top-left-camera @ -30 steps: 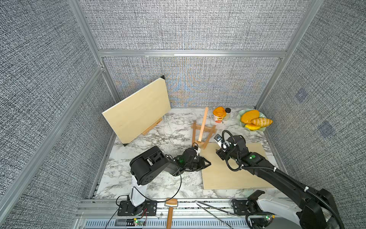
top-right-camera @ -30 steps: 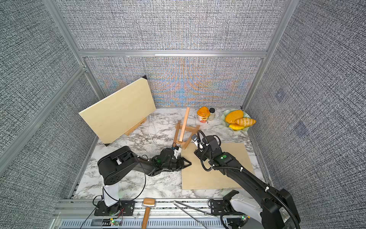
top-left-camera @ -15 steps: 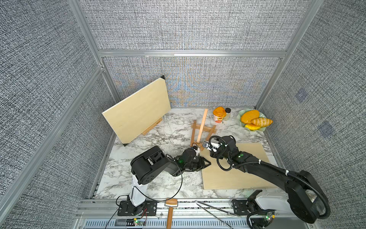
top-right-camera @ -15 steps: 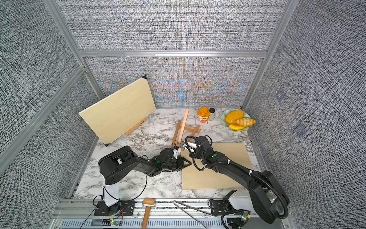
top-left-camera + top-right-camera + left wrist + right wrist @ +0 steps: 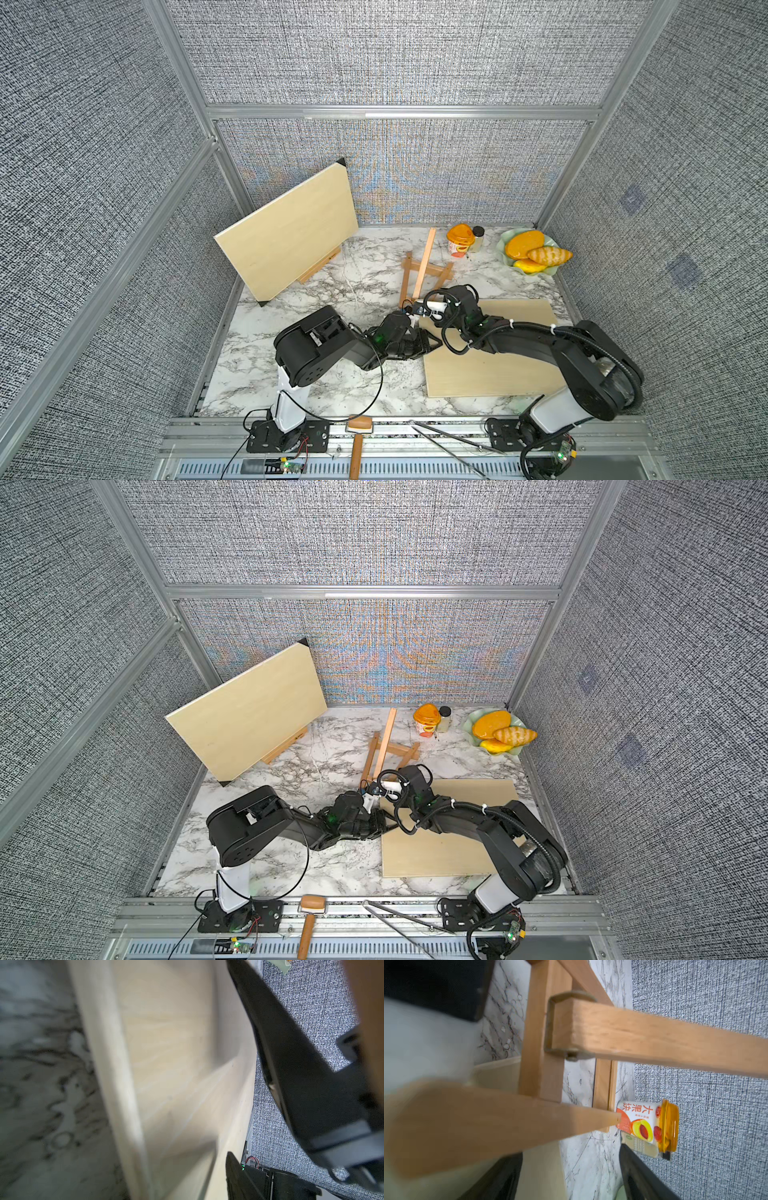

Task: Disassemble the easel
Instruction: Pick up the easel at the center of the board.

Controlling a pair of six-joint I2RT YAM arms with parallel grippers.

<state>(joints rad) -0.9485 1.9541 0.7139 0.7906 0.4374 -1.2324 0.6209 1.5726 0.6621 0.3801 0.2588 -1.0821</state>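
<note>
The right tool (image 5: 409,309) stands wide. Its fingers sit on either side of the lower end of a leg of the small wooden easel (image 5: 423,266), and the right wrist view shows gaps on both sides, so nothing is pinched. 1 second ago it hung further right, over the flat board (image 5: 498,365); it has since swung across to the easel's foot.

The left tool (image 5: 432,343) has stayed at the board's left edge, low over the marble tabletop (image 5: 332,291). In the left wrist view its fingers are part way apart, but I cannot tell whether they grip the board.

The easel rests on the tabletop between the 2 tools and the back wall, in the same spot as before, with legs, crossbar and mast joined.

Beyond it stand a peach yoghurt cup (image 5: 459,243) and, just beside it, a small bottle (image 5: 477,240). A green plate (image 5: 505,259) of bread sits in the right corner. At back left a pale panel (image 5: 286,241) leans on a 2nd easel (image 5: 318,270).
</note>
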